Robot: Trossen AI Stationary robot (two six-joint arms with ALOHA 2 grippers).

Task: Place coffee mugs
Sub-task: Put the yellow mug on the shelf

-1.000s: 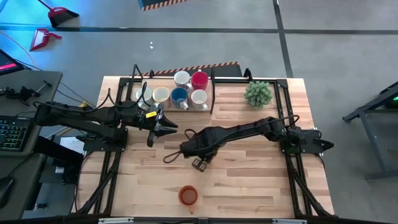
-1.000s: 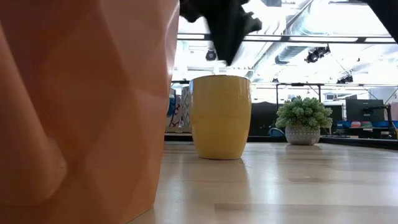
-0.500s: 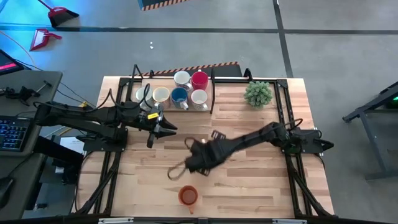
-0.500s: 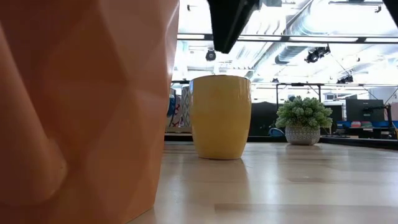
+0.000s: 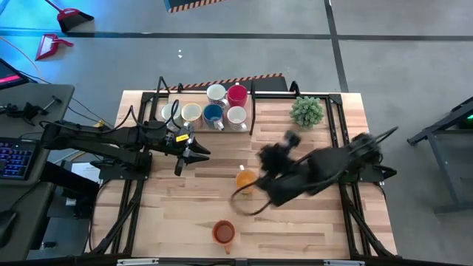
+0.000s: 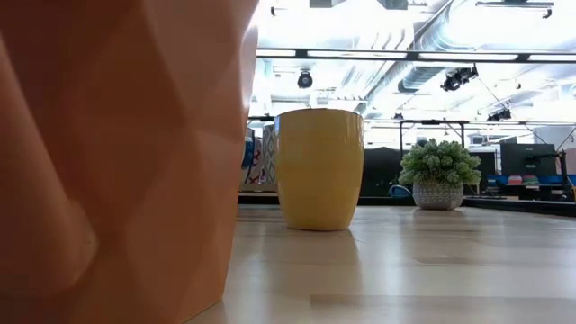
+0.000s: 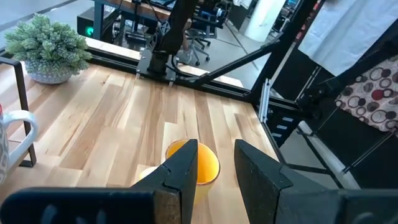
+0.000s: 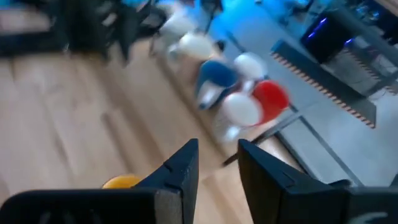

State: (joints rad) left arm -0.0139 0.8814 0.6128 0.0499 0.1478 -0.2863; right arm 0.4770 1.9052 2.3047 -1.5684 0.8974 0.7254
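Note:
A yellow-orange mug (image 5: 244,178) stands upright on its base at mid-table, also in the low view (image 6: 319,169). A red-orange mug (image 5: 223,232) stands near the front edge. Several more mugs, white (image 5: 216,92), red (image 5: 237,94) and blue (image 5: 213,114) among them, stand in a tray (image 5: 252,111) at the far side. My left gripper (image 5: 195,152) hangs open left of the yellow-orange mug, pointing at it. My right gripper (image 5: 267,157), blurred, is raised just right of that mug; its fingers (image 8: 180,168) stand open with nothing between them.
A small green potted plant (image 5: 307,111) stands at the far right of the table. The black frame rails (image 5: 347,199) run along both sides. Bare wood lies between the two loose mugs and along the near right.
My right gripper has risen from low over the yellow-orange mug and swung back toward the table's right edge, turning as it went; it has left the low view. The mug, hidden under the arm before, now shows standing where it was.

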